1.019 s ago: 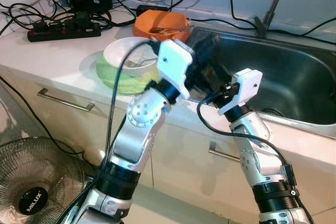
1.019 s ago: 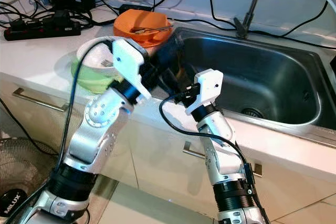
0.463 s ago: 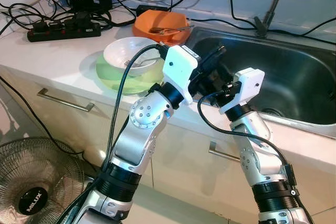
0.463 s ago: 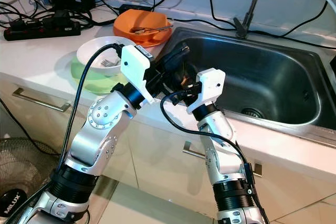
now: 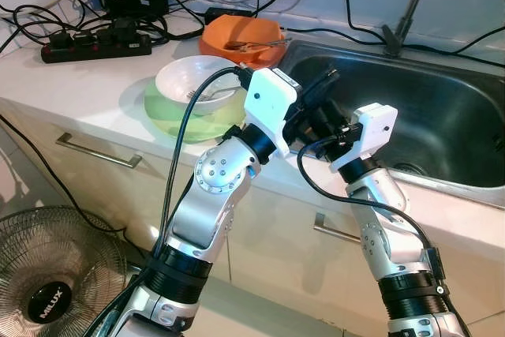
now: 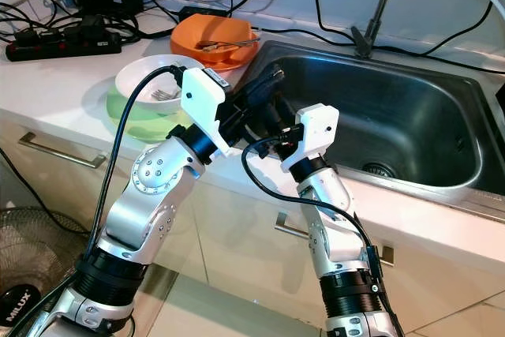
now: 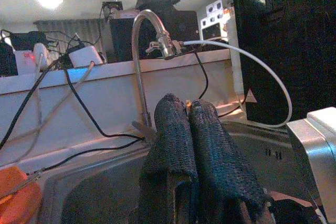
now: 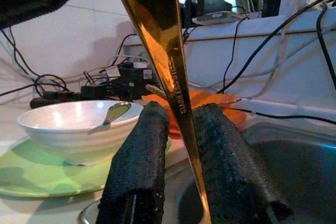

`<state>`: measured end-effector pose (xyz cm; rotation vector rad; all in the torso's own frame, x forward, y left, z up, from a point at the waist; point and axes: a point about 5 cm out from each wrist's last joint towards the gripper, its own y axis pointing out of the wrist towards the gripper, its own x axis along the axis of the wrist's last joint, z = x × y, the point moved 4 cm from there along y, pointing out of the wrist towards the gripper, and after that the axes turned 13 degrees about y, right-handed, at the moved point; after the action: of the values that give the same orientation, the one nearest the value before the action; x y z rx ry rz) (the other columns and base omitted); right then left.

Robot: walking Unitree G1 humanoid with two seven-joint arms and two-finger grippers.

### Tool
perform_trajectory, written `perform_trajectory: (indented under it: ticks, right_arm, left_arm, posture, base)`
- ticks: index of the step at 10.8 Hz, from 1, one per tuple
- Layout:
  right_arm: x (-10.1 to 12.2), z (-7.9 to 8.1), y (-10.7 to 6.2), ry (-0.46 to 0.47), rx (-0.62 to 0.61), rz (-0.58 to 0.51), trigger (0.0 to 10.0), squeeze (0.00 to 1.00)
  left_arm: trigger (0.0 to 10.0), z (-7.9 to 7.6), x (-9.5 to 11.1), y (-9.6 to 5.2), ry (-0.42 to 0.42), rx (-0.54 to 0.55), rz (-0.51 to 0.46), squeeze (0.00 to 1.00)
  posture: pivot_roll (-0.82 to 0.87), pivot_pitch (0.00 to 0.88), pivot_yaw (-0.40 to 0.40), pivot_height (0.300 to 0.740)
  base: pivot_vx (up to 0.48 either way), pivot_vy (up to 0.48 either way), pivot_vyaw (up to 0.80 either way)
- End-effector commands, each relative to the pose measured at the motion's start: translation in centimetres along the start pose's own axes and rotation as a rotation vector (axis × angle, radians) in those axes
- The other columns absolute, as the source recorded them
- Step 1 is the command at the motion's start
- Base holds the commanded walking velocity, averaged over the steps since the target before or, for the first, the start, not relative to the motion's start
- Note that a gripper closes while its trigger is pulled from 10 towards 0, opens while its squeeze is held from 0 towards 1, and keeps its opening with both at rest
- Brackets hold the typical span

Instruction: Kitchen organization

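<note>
A golden utensil (image 8: 169,61) stands upright between the fingers of my right gripper (image 8: 181,111), which is open around it. My left gripper (image 7: 187,106) is shut, with a thin gold sliver at its fingertips, and it sits just above the right gripper (image 5: 323,125) at the sink's near-left rim. A white bowl (image 5: 197,80) with a fork in it rests on a green plate (image 5: 166,116) to the left. Behind it is an orange bowl (image 5: 237,37) holding more cutlery.
The steel sink (image 5: 442,108) lies to the right, with its faucet (image 5: 410,5) at the back. A power strip (image 5: 95,45) and tangled cables crowd the counter's back left. A floor fan (image 5: 47,282) stands below, and drawer handles (image 5: 99,151) line the cabinet front.
A second ago my left gripper was already beside the right gripper at the sink rim. Almost nothing moved in the last half second.
</note>
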<state>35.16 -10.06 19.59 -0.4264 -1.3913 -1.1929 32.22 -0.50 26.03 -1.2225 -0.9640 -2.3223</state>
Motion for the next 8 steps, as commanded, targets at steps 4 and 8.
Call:
perform_trajectory:
  ticks: [4,8]
  right_arm:
    - [0.39,0.02,0.3,-0.003,0.001,-0.023,0.0,0.0]
    - [0.52,-0.26,0.36,-0.009,-0.01,-0.03,0.0,0.0]
  left_arm:
    - [10.0,0.23,-0.05,-0.08,-0.002,0.014,0.011,1.0]
    - [10.0,0.58,0.0,-0.08,-0.012,0.03,0.01,1.0]
  posture:
    - [0.2,0.056,0.001,0.74]
    - [0.2,0.055,0.001,0.74]
  base:
    - [0.0,0.0,0.0]
    - [0.0,0.0,0.0]
